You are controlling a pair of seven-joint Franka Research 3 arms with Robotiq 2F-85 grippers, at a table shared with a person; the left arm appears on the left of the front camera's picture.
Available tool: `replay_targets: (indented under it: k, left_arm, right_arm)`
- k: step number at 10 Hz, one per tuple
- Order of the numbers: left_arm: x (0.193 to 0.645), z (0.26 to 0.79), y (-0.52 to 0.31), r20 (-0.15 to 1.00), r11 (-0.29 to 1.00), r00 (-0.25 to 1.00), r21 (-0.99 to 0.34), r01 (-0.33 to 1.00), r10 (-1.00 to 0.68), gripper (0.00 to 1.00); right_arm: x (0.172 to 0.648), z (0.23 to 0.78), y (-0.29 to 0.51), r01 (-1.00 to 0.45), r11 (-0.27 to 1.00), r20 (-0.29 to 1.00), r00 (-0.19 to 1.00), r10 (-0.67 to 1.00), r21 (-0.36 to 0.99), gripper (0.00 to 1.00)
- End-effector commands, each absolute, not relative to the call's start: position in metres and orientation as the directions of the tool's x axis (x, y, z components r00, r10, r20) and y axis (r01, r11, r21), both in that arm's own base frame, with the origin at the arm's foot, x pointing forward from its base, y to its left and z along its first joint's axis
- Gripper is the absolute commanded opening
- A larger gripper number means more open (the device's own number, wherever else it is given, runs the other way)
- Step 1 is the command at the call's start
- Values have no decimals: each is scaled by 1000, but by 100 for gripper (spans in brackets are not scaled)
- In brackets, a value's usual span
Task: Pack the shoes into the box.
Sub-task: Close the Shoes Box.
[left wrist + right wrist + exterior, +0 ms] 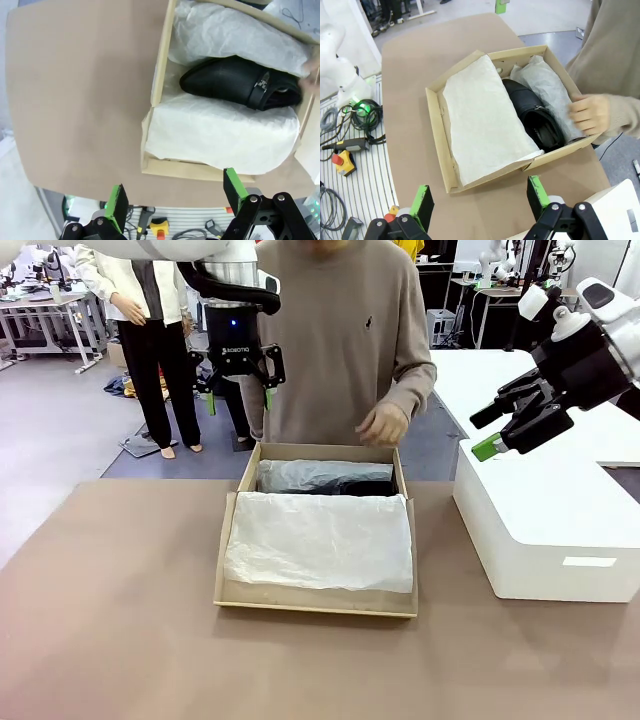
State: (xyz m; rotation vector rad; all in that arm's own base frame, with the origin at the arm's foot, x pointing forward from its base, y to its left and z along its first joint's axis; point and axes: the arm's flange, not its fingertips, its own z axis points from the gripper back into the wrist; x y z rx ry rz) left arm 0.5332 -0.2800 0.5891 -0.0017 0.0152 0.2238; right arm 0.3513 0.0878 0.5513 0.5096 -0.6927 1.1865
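Observation:
The brown cardboard box (232,570) lies open at the table's middle, lined with white tissue paper (320,540). A glossy black shoe (240,82) with a side buckle lies in the far half, between folds of tissue, also seen as the shoe (532,115) and a dark strip of shoe (365,486). The person's hand (590,112) is in the air just above the box's far right corner. My left gripper (240,397) hangs open, high above the far left of the box. My right gripper (486,432) is open in the air at the right, above the white box.
A larger white rounded box (545,525) stands on the table at the right, close to the cardboard box. The person (340,340) stands at the far edge behind the box. Bare brown tabletop (110,620) spreads to the left and front.

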Motion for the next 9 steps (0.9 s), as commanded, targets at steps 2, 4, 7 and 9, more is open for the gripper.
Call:
replay_targets:
  k: [2,4,7,9]
  left_arm:
    - [535,591,-279,-6,972,972,2,-236,236,100]
    - [532,593,-269,5,994,994,31,-106,106,100]
    - [523,607,-215,40,951,951,53,304,-306,100]
    - [516,614,-179,55,822,821,-2,570,-569,100]
  right_arm:
    - [354,551,89,-959,284,745,186,641,-5,100]
    - [354,551,89,-959,284,745,186,641,-5,100]
    - [354,551,89,-959,284,745,186,641,-5,100]
    - [354,551,89,-959,284,745,186,641,-5,100]
